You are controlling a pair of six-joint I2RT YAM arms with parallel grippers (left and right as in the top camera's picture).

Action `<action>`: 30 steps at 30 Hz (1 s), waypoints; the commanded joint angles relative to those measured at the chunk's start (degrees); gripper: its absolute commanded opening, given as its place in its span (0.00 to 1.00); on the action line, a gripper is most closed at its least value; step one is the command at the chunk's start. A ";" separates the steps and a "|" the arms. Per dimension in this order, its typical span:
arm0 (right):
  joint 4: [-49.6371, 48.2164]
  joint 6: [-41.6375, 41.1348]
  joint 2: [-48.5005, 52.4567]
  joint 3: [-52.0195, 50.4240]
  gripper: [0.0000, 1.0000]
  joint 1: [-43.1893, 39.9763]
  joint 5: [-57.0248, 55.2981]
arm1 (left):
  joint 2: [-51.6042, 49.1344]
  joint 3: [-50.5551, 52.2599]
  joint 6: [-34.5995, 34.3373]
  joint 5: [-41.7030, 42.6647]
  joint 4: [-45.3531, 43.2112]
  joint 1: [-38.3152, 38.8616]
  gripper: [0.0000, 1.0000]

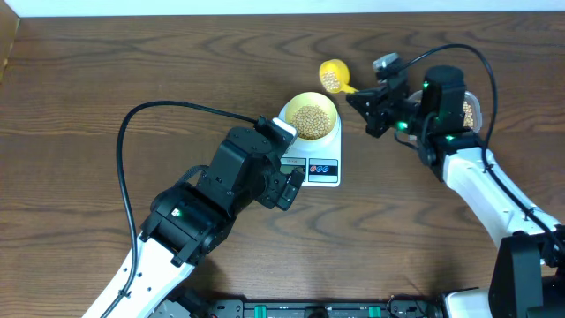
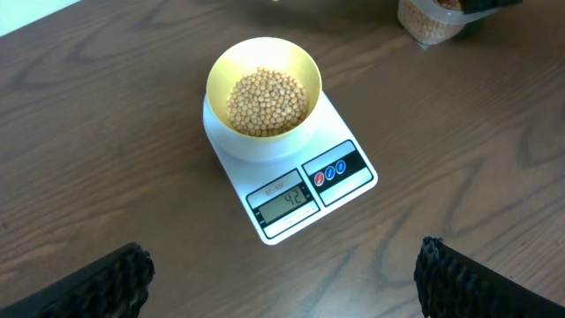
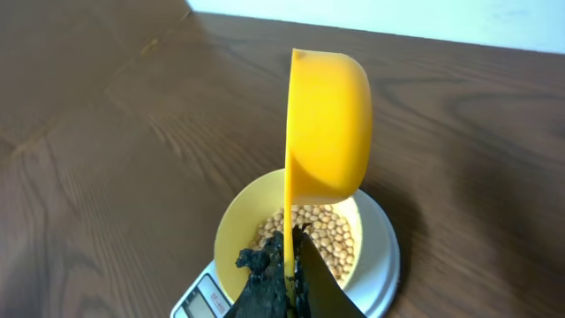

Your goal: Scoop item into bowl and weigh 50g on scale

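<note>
**Progress.** Judged well advanced, not complete. Found the bowl [image 2: 216, 81] seated squarely on the round platform of the scale [image 2: 256, 155], near the middle of the bench [image 2: 106, 132]. Noted a good heap of beans [image 2: 267, 102] inside, covering the bottom and rising roughly halfway up the wall. Read the display [image 2: 284, 201] as apparently 42, short of the fifty called for. Digits small, so reading given with reserve.

**Right side.** Found the right pincer [image 3: 284, 281] pressed together on the thin handle of the yellow scoop [image 1: 334, 77], carrying it off the bench. Placed it, from overhead, beyond the far side of the bowl and slightly right, near its rim but not over it. Saw a further load of beans lying in the scoop. Located the clear tub [image 2: 428, 19], with more beans in it, behind the right arm and well apart from the scale.

**Left side.** Found the left pincer [image 2: 282, 265] spread wide, holding nothing, hovering on the near side of the scale.

**Remaining, as judged.** Add only part of the scoop's load, watching the display. Tipping the lot likely to overshoot.

**Condition of the item.** Small, round, tan-beige, dry-looking, loose and free to roll. Saw none loose on the bench or the scale in these views.
</note>
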State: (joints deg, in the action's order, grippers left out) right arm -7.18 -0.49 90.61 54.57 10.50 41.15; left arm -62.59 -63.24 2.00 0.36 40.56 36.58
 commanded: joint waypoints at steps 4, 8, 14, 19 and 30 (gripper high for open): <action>-0.09 5.16 0.48 -0.04 0.01 1.18 -0.52 | -0.26 0.02 0.96 0.52 0.17 -0.24 0.97; 0.39 8.55 0.48 -0.04 0.01 1.18 -0.52 | -0.26 0.02 0.96 0.52 0.17 -0.24 0.97; 0.42 10.88 0.48 -0.04 0.01 1.18 -0.50 | -0.26 0.02 0.96 0.52 0.17 -0.24 0.97; 0.59 10.91 0.48 -0.04 0.01 1.18 -0.52 | -0.26 0.02 0.96 0.52 0.17 -0.24 0.97; 0.61 10.91 0.48 -0.04 0.01 1.18 -0.52 | -0.26 0.02 0.96 0.52 0.17 -0.24 0.97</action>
State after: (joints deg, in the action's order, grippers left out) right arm -6.66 9.52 90.61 54.57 11.44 40.47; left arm -62.59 -63.24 2.00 0.36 40.56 36.58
